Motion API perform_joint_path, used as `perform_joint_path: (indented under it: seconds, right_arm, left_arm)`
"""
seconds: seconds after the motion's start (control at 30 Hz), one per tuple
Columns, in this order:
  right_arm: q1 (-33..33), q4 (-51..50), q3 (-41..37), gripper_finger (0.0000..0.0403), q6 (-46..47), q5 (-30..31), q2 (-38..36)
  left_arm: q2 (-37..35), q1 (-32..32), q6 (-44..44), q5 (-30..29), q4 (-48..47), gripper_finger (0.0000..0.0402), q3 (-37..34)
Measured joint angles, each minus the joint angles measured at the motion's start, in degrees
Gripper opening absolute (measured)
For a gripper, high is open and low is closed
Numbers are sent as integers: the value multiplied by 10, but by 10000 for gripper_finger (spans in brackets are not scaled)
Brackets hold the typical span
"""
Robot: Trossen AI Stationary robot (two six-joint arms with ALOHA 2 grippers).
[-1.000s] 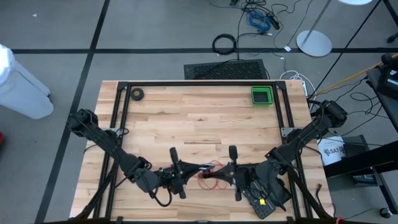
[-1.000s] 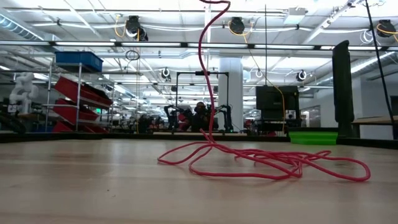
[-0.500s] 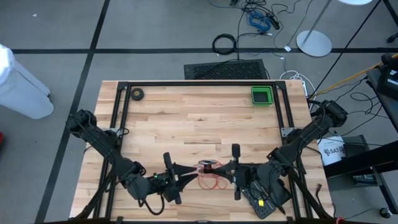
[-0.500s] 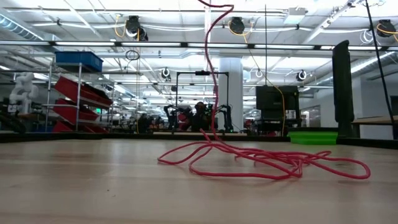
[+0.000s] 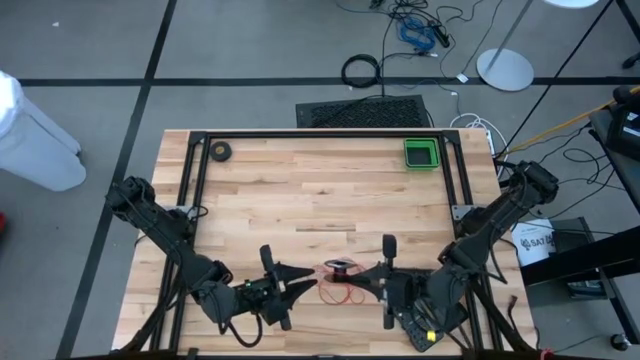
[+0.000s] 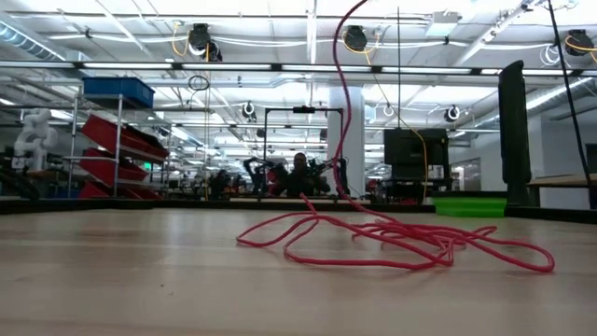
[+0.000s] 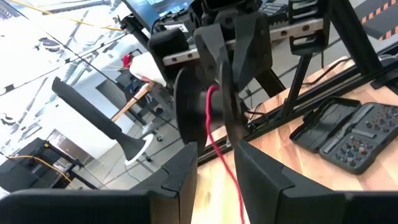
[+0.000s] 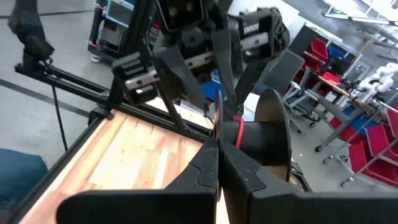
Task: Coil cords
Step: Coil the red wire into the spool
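Observation:
The red cord point(image 5: 340, 293) lies in loose loops on the wood near the table's front edge point(image 6: 401, 245). One strand point(image 6: 340, 93) rises from them to the small black reel point(image 5: 341, 266), which hangs above the table. My right gripper point(image 5: 362, 275) is shut on the reel from its right. My left gripper point(image 5: 303, 283) stands open just left of the reel. In the left wrist view the strand point(image 7: 217, 146) runs down through the gap between the left fingers; whether it touches them I cannot tell. My right gripper pinches the reel at the rim of one black disc point(image 8: 219, 134), beside the hub wound with red cord point(image 8: 239, 134). The fingers lie level and come from the table's right. The reel is lifted clear, and the cord hangs slack from it down to the loops.
A black roll point(image 5: 221, 151) lies at the far left and a green bin point(image 5: 421, 153) at the far right. A black tool case point(image 5: 420, 322) sits under the right arm at the near right. Black frame rails point(image 5: 320, 134) border the table.
My left gripper has opened, let go of the cord and drawn back a little toward the table's left edge. My right gripper has carried the reel up and toward the table's right edge. The hanging strand has swung that way; the loops on the table have stayed put.

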Motion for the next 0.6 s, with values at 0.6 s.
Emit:
perform_joint_path:
  seconds: [0.6]
  right_arm:
    - [11, 6, 2, 0, -14, 35, -3]
  left_arm:
    - [0, 52, -172, 99, -100, 115, 0]
